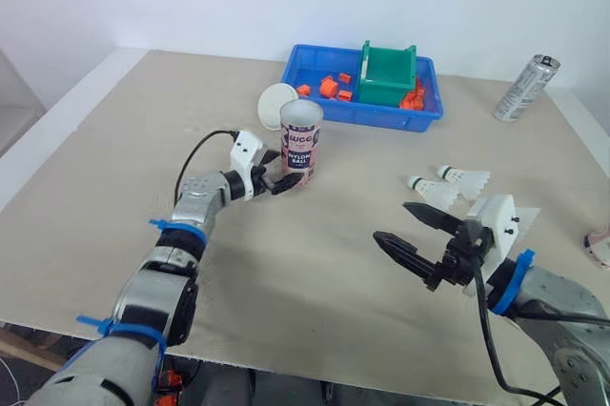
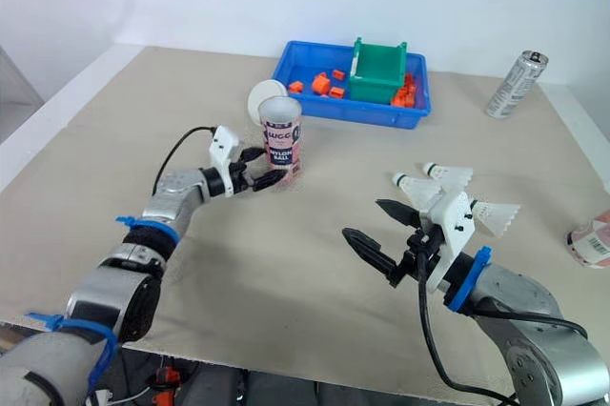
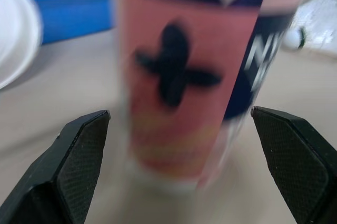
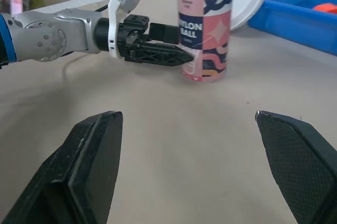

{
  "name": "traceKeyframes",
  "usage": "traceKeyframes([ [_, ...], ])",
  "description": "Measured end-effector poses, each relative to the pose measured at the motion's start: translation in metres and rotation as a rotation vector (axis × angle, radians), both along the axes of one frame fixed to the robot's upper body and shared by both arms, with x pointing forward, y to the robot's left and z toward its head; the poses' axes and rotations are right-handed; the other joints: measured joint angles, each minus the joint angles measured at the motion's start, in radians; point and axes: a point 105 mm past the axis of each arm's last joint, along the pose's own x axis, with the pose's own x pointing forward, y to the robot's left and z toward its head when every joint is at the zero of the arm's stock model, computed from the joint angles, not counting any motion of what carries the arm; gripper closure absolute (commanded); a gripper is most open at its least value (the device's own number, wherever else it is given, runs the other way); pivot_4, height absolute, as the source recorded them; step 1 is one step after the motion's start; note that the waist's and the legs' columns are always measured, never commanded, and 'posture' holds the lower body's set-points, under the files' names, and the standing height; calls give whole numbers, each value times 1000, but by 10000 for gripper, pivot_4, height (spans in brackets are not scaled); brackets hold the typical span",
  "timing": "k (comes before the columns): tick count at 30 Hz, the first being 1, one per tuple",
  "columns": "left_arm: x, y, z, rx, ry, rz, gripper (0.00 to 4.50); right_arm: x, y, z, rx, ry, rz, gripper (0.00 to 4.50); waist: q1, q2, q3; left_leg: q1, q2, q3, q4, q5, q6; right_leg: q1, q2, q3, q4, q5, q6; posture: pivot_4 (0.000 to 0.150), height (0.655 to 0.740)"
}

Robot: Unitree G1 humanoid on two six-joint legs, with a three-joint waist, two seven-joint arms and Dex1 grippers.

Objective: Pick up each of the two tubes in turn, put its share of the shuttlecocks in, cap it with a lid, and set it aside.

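**A:** so where's the tube at?

**B:** it's upright on the table, just in front of the blue bin, and the white lid is right behind it. The left gripper has its fingers spread either side of the tube's lower part, not clamped, with a gap on both sides

**A:** and the right gripper?

**B:** that one's wide open, holding nothing, hovering over the table near the shuttlecocks. Can't really tell if the tube has anything inside
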Motion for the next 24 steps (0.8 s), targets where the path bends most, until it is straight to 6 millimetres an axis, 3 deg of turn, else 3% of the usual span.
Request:
traceKeyframes([
  [7, 1, -29, 6, -21, 7, -45, 0, -1, -1, -1, -5, 2, -19, 1707, -1, 0, 0, 0, 0, 0, 0, 0, 0, 0, 0, 0, 0, 0, 0, 1500, 7275],
  [15, 4, -29, -1, -17, 31, -4, 0, -1, -1, 0, -9, -4, -32, 1707, -1, 0, 0, 0, 0, -1, 0, 0, 0, 0, 0, 0, 0, 0, 0, 1500, 7275],
  [18, 4, -28, -2, -13, 30, 1, 7149, -1, -2, 0, -10, -5, -33, 0, -1, 0, 0, 0, 0, -1, 0, 0, 0, 0, 0, 0, 0, 0, 0, 1500, 7275],
  [22, 5, -26, 1, -23, 19, 15, 23858, -1, -2, 0, -13, -7, -35, 0, -1, 0, 0, 0, 0, -1, 0, 0, 0, 0, 0, 0, 0, 0, 0, 1500, 7275],
  [24, 6, -25, 1, -29, 18, 19, 26121, 0, -2, 1, -16, -10, -32, 0, -1, 0, 0, 0, 0, -1, 0, 0, 0, 0, 0, 0, 0, 0, 0, 1500, 7275],
])
